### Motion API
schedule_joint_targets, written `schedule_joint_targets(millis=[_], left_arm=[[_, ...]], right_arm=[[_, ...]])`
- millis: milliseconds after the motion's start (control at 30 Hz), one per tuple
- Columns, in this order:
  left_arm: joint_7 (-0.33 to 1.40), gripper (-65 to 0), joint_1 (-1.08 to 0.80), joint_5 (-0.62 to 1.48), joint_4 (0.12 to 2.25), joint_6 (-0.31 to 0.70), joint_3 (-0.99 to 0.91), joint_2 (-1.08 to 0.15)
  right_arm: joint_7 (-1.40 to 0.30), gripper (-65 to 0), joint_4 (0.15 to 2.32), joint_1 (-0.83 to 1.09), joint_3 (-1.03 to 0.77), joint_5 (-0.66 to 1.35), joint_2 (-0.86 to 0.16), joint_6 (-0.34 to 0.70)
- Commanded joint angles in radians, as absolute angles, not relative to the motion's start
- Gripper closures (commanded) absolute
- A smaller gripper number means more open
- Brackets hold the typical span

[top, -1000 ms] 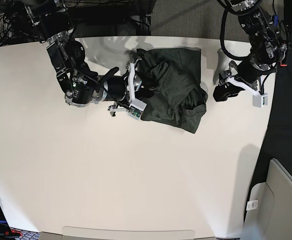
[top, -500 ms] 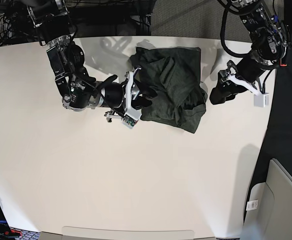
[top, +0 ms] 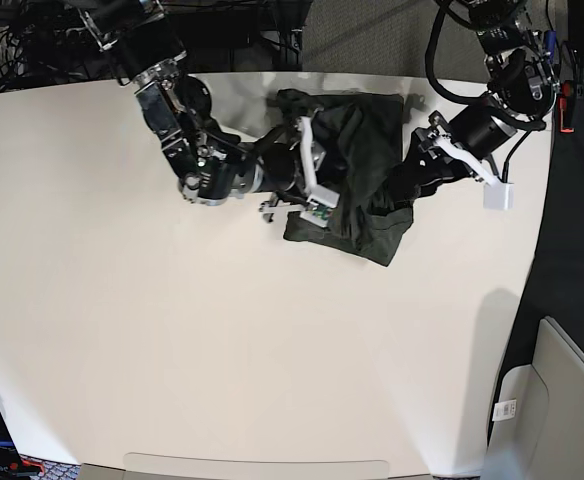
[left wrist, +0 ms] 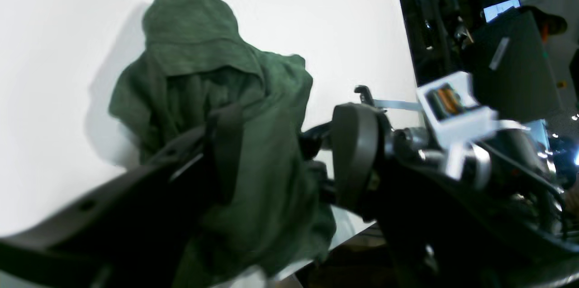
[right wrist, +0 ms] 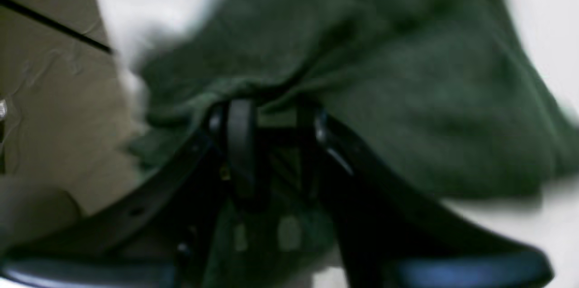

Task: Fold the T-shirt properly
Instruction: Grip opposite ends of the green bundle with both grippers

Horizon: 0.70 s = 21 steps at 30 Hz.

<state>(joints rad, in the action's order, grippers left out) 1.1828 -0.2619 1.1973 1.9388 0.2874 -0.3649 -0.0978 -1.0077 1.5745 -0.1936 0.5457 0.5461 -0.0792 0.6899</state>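
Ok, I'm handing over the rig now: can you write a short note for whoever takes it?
Right gripper: part open over the T-shirt, not pinching it.
Left gripper: open, its fingers astride the shirt's edge, not clamped.
The T-shirt lies bunched at the far side of the table, between both arms.
Done: nothing neat yet; the shirt is crumpled.
Left: spread it flat, then fold it.

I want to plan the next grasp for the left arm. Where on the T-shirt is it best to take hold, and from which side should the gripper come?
Probably the loose bunched corner of the T-shirt nearest the left gripper. It lies at the cloth's outer edge, so the open jaws can likely slide in low from that side. The right gripper is part open over the cloth on the opposite side.
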Motion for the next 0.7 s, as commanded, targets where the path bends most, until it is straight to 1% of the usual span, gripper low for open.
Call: schedule_joint_targets(millis=[0,33,133,200,267,400,533,667], left_arm=[[1.185,-31.7,-0.259,1.236,1.959,0.280,-0.372,-0.105],[1.185,-31.7,-0.259,1.236,1.962,0.280,-0.375,-0.105],[1.185,-31.7,-0.259,1.236,1.965,0.280,-0.377,-0.107],[1.185,-31.7,-0.259,1.236,1.965,0.280,-0.377,-0.119],[1.187,-31.7,-0.259,1.236,1.966,0.280,-0.375,-0.124],[1.187,-31.7,-0.280,1.245,1.988,0.280,-0.367,-0.124],[1.188,-31.7,-0.288,1.285,1.988,0.280,-0.364,-0.131],[1.241,-31.7,-0.288,1.287,1.988,0.280,-0.364,-0.131]], right_arm=[[-0.989,-10.0,1.592,-0.213,0.562,0.555,-0.076,0.698],[-0.989,-8.8,1.595,-0.216,0.588,0.556,-0.076,0.698],[-0.998,-8.7,1.598,-0.239,0.659,0.582,-0.084,0.698],[-1.023,-8.7,1.612,-0.246,0.665,0.618,-0.087,0.698],[-1.020,-8.7,1.644,-0.243,0.657,0.630,-0.111,0.698],[-1.018,-8.7,1.659,-0.216,0.545,0.628,-0.171,0.698],[-1.018,-8.7,1.659,-0.191,0.420,0.628,-0.183,0.698],[-1.018,-8.7,1.659,-0.186,0.369,0.628,-0.186,0.698]])
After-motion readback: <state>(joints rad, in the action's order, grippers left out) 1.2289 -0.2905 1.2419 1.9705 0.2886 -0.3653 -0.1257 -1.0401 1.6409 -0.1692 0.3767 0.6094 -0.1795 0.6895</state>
